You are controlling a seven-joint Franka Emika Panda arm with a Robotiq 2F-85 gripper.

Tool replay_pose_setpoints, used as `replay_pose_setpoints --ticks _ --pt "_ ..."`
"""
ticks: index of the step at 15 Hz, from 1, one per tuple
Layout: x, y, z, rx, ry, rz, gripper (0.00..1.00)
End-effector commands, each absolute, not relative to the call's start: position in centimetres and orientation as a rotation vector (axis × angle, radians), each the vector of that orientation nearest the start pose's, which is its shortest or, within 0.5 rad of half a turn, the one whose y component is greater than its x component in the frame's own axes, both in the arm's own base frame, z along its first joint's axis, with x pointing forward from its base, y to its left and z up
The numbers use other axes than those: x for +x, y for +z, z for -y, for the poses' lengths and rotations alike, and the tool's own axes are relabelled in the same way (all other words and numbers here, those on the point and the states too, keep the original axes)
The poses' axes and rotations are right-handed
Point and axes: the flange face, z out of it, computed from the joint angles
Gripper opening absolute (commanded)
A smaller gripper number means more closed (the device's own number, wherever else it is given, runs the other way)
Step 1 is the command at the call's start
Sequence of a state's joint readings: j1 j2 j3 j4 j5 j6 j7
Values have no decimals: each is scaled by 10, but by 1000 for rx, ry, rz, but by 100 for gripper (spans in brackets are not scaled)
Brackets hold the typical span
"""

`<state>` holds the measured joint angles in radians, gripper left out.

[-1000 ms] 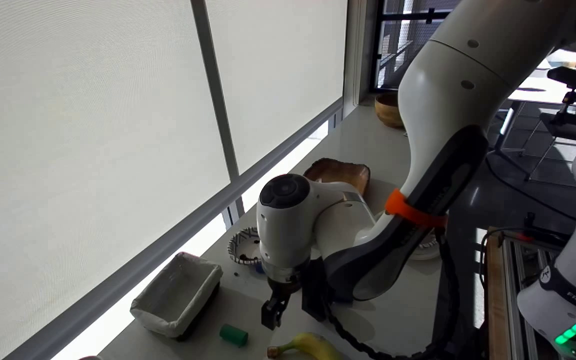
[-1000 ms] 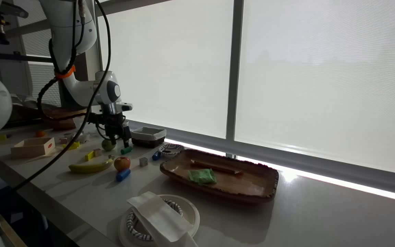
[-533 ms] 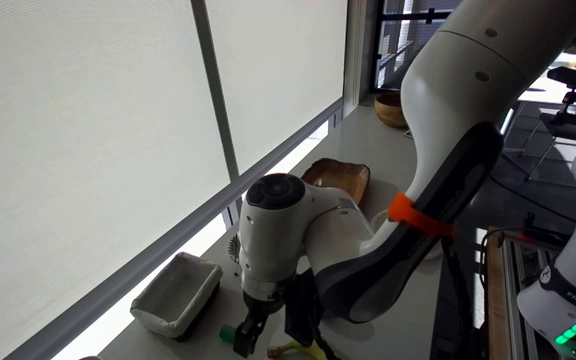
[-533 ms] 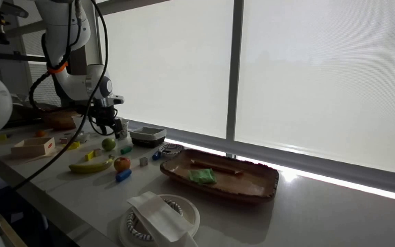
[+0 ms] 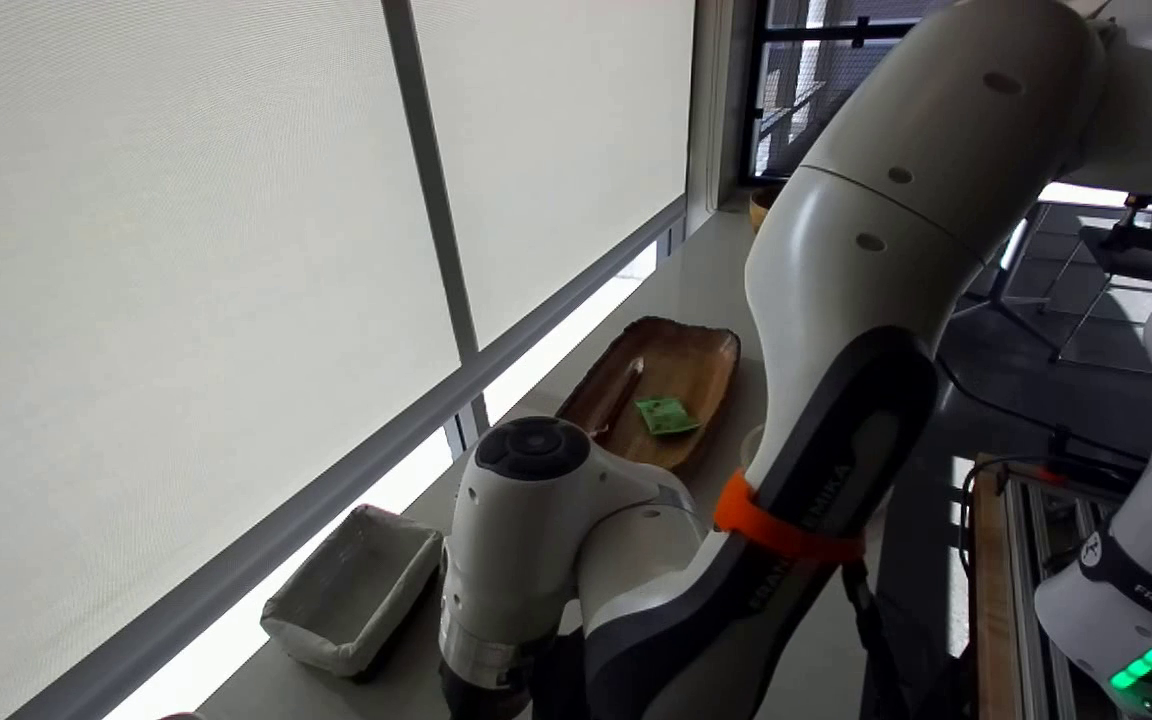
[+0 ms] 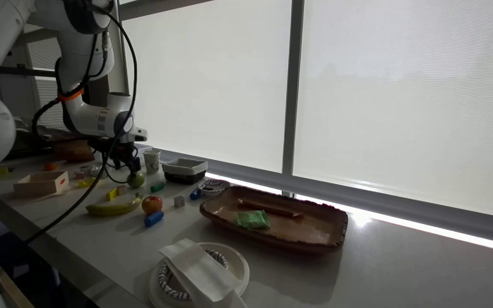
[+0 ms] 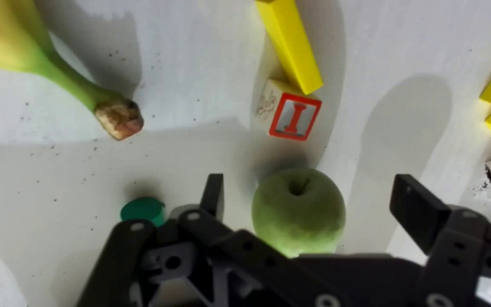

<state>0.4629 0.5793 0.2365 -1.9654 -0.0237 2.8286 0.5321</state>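
Tool [image 7: 309,198] just above green apple [image 7: 298,215]

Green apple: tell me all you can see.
The green apple is round and smooth-looking, with a short stem in a dimple on top. It rests upright on the pale tabletop. In the wrist view it shows between the open fingers of the end effector, a gap on each side, its lower edge partly hidden.

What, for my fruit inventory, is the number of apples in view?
2: a green apple below the open gripper; a red-yellow apple near the banana in an exterior view. The arm may hide others.
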Motion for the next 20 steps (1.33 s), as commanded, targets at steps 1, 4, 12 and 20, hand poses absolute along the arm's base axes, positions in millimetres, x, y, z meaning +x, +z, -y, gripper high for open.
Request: replay_pose_setpoints --ticks 1,4,12,20 --pt "488 204 -424 -2892 -167 72 100" --pt "486 200 -424 -2984 -146 6 100" --pt "490 188 -421 -3054 -38 65 100" --pt "494 180 -428 -3045 -39 37 100"
